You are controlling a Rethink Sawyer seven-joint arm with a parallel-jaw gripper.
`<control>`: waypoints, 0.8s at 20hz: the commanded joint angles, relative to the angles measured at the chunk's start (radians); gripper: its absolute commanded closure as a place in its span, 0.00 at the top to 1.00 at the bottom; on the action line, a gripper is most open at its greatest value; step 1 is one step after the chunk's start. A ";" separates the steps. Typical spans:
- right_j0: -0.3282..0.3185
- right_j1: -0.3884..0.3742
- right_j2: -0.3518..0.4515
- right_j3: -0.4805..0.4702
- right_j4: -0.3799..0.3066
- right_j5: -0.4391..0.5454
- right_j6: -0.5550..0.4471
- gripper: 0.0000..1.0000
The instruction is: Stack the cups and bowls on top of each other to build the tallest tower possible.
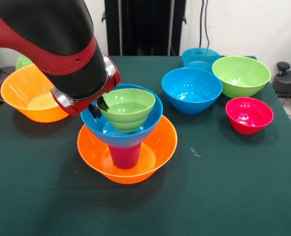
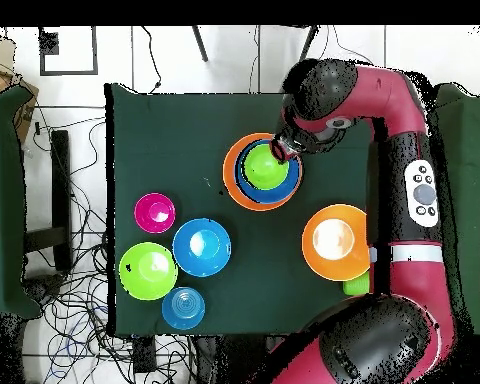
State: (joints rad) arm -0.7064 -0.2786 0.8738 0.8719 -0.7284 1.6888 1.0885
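Four pieces make our tower; we see the gripper clamped on its topmost lime bowl's rim.

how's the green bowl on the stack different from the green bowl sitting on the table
The green bowl on the stack sits high, nested in a blue bowl, with the gripper at its rim. The green bowl on the table rests on the cloth, untouched, beside other bowls, and looks larger. Both are glossy lime green, upright and empty.
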 commanded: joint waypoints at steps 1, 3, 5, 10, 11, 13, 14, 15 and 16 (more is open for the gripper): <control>0.003 -0.026 -0.073 0.074 -0.070 -0.094 -0.262 0.00; 0.002 -0.028 -0.072 0.075 -0.069 -0.102 -0.268 0.00; 0.000 -0.031 -0.072 0.079 -0.069 -0.108 -0.272 0.00; -0.003 -0.036 -0.074 0.085 -0.069 -0.106 -0.278 0.00; -0.004 -0.036 -0.074 0.086 -0.069 -0.106 -0.278 0.00; -0.005 -0.038 -0.074 0.089 -0.070 -0.105 -0.278 0.00; -0.005 -0.039 -0.074 0.091 -0.070 -0.104 -0.278 0.00; -0.005 -0.038 -0.074 0.090 -0.071 -0.101 -0.279 0.00; -0.006 -0.039 -0.074 0.091 -0.071 -0.100 -0.278 0.00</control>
State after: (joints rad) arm -0.7122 -0.2786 0.8737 0.9084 -0.7284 1.6437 1.0885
